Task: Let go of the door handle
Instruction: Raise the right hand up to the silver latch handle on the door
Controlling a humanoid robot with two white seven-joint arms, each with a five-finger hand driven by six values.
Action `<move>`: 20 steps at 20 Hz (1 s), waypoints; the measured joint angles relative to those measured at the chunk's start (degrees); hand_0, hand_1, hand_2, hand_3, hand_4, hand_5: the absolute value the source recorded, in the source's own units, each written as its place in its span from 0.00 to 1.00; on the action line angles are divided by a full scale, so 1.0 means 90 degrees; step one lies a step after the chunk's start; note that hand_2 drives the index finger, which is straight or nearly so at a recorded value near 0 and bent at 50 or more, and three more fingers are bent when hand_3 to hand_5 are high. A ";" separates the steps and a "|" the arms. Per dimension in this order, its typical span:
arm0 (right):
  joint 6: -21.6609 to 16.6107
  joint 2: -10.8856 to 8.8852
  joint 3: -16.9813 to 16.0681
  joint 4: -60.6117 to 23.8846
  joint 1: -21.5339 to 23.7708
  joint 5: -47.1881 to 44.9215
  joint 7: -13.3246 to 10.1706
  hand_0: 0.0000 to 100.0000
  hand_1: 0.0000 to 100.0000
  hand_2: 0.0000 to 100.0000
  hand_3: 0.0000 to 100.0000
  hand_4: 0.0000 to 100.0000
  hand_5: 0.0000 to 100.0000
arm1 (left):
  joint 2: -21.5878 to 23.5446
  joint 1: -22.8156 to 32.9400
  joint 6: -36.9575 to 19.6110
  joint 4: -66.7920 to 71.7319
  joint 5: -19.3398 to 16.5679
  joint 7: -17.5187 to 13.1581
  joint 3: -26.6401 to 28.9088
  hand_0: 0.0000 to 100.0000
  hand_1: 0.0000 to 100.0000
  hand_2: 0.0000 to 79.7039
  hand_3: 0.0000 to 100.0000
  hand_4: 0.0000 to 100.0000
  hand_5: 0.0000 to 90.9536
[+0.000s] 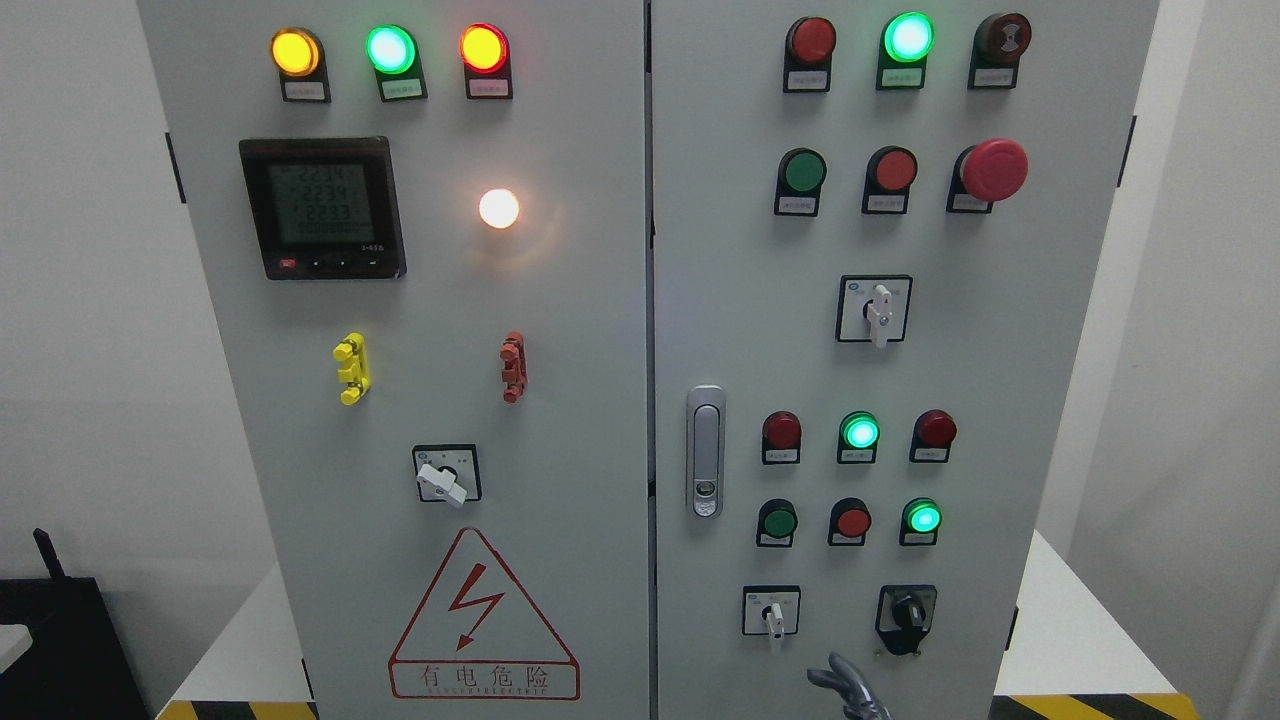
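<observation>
I see the silver recessed door handle (705,452) free | grey metal hand (848,685) well below, grip unclear | release looks done

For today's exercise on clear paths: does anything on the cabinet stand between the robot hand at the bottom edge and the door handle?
A small white-knobbed rotary switch does. The robot hand is low on the right door; the door handle sits up and left of it, apart, with that switch between.

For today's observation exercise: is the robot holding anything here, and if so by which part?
Nothing is held. Only metal fingertips show at the bottom edge, well below the door handle, which stands untouched.
</observation>
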 measured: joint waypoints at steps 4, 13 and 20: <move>0.0478 0.0184 0.0022 -0.0054 -0.0407 0.1508 -0.0081 0.32 0.35 0.00 1.00 1.00 1.00 | 0.0000 0.0000 0.0000 0.0000 0.0000 0.0000 0.0000 0.12 0.39 0.00 0.00 0.00 0.00; 0.1272 0.0437 0.0192 0.0032 -0.1194 0.3198 0.0288 0.32 0.33 0.00 1.00 1.00 1.00 | 0.0000 0.0000 0.0000 0.0000 0.0000 0.0000 0.0000 0.12 0.39 0.00 0.00 0.00 0.00; 0.1764 0.0520 0.0316 0.0240 -0.1659 0.3661 0.0758 0.34 0.33 0.00 1.00 1.00 1.00 | 0.0000 0.0000 0.0000 0.0000 0.0000 0.0000 0.0000 0.12 0.39 0.00 0.00 0.00 0.00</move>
